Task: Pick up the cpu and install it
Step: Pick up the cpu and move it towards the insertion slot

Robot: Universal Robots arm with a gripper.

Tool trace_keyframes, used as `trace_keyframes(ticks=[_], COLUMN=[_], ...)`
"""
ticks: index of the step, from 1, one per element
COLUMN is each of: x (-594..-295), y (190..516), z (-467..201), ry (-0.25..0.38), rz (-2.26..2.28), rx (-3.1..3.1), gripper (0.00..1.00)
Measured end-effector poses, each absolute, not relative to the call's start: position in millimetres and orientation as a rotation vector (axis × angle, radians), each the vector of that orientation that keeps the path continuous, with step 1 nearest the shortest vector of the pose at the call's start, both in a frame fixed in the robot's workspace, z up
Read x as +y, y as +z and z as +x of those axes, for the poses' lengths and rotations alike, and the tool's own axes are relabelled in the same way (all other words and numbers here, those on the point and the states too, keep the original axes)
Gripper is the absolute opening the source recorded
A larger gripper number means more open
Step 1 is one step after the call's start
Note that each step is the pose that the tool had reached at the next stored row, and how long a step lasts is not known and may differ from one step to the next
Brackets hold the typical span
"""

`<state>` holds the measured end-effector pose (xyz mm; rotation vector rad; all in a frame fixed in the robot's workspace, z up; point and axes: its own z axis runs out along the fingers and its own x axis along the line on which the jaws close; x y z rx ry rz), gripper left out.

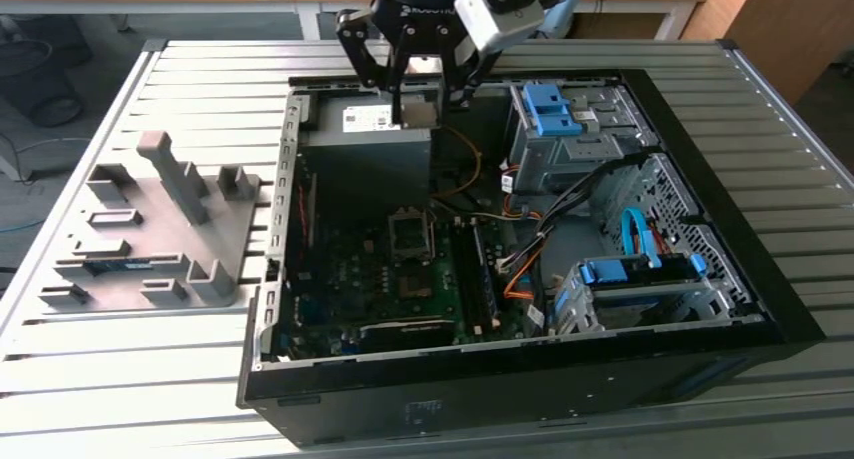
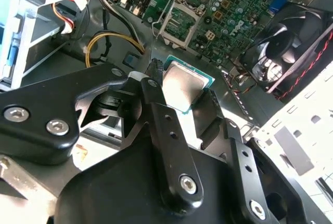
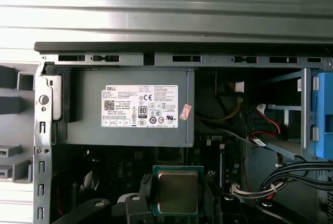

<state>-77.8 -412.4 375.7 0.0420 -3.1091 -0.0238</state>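
The cpu (image 2: 183, 84), a small square chip with a dull silver top and green edge, sits clamped between my gripper's black fingers (image 2: 156, 99). In the first wrist view the cpu (image 3: 178, 192) hangs level just below the big grey box. My gripper (image 1: 407, 91) hovers over the back of the open computer case (image 1: 787, 319), above the power supply. The bare processor socket (image 1: 410, 235) with its metal frame lies on the motherboard, nearer the exterior camera than my gripper; the second wrist view shows the socket (image 2: 179, 18) beyond the chip.
A grey power supply (image 3: 93, 104) with a white label fills the case's back corner. Blue drive cages (image 1: 550, 109) and cable bundles (image 1: 534, 229) stand on the exterior view's right. A black fan (image 2: 281, 52) sits beside the socket. A grey parts fixture (image 1: 160, 229) lies outside the case.
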Motion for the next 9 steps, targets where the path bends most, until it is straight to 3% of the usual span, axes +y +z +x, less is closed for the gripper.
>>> trace_keyframes(ticks=[9], x=[-414.5], y=[372.9], z=[-77.3], ry=[-0.024], rz=[0.042], rx=[-3.109], gripper=[0.47])
